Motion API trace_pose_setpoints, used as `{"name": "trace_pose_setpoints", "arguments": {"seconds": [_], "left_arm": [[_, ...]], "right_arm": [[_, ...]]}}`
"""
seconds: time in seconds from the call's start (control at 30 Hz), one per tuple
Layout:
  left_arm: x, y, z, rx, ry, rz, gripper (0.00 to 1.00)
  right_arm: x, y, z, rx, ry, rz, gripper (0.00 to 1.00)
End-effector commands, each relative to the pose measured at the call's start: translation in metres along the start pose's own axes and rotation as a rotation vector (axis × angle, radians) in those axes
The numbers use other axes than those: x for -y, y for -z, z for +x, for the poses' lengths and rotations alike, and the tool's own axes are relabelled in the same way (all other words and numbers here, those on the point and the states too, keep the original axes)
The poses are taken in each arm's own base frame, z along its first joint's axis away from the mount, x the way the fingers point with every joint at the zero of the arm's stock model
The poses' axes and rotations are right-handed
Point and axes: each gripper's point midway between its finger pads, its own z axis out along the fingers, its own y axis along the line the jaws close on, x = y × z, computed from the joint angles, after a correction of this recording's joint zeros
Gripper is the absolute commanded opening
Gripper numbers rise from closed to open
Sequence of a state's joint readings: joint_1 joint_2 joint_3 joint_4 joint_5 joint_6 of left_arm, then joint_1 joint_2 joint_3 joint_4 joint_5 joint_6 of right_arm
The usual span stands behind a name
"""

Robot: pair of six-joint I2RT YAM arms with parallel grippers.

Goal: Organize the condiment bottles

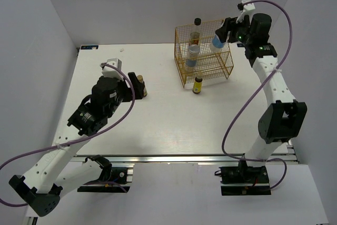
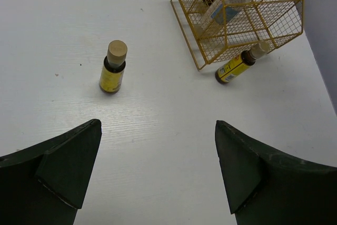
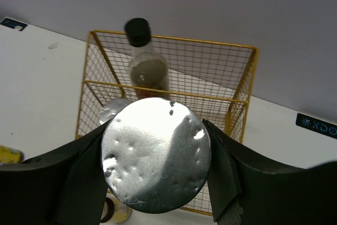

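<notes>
My right gripper (image 1: 225,31) is shut on a white silver-lidded jar (image 1: 216,42) and holds it in the air over the right side of the gold wire rack (image 1: 210,67). In the right wrist view the jar's lid (image 3: 158,154) fills the gap between the fingers (image 3: 73,177). A tall black-capped bottle (image 1: 196,31) and a second white jar (image 1: 193,56) stand in the rack. One yellow bottle (image 1: 197,85) stands on the table at the rack's front. Another yellow bottle (image 2: 113,69) stands ahead of my open, empty left gripper (image 2: 158,172), apart from it.
The rack (image 2: 239,25) has wire walls and dividers on two levels. A grey back wall (image 3: 210,3) rises close behind it. White table (image 1: 158,114) stretches between the two arms.
</notes>
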State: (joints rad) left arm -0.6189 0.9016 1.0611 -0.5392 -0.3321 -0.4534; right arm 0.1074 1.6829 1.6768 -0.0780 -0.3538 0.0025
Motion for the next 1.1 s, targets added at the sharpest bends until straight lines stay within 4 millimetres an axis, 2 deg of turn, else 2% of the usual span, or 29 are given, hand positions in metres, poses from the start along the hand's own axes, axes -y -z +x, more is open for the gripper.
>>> {"name": "trace_pose_setpoints", "arguments": {"seconds": [0.0,0.13,0.3,0.33,0.37,0.43,0.57,0.83,0.9,0.93,1.07], "left_arm": [[0.008,-0.003,-0.003,0.020,0.027,0.043,0.98],[0.009,-0.004,0.005,0.002,0.045,0.051,0.98],[0.006,-0.002,0.011,-0.013,0.052,0.042,0.98],[0.006,0.000,0.010,-0.008,0.056,0.043,0.98],[0.004,-0.001,0.013,-0.017,0.054,0.038,0.98],[0.003,0.000,0.015,-0.019,0.059,0.035,0.98],[0.001,0.001,0.019,-0.023,0.069,0.033,0.98],[0.001,-0.002,0.024,-0.031,0.078,0.034,0.98],[0.003,-0.004,0.026,-0.038,0.073,0.039,0.98],[0.003,-0.005,0.026,-0.041,0.073,0.041,0.98],[0.004,-0.006,0.026,-0.046,0.068,0.040,0.98]], "right_arm": [[0.020,-0.003,-0.054,0.151,0.030,0.061,0.00],[0.040,-0.033,-0.049,0.159,0.016,0.066,0.00],[0.049,-0.054,-0.046,0.182,0.006,0.056,0.00],[0.052,-0.061,-0.040,0.175,-0.002,0.054,0.00],[0.052,-0.062,-0.044,0.183,-0.006,0.051,0.00],[0.056,-0.071,-0.033,0.165,-0.019,0.055,0.00],[0.061,-0.076,-0.020,0.147,-0.021,0.070,0.00],[0.063,-0.081,0.021,0.069,-0.005,0.078,0.00],[0.060,-0.084,0.025,0.064,0.003,0.074,0.00],[0.060,-0.086,0.035,0.047,-0.001,0.076,0.00],[0.049,-0.092,0.048,0.027,0.009,0.061,0.00]]}}
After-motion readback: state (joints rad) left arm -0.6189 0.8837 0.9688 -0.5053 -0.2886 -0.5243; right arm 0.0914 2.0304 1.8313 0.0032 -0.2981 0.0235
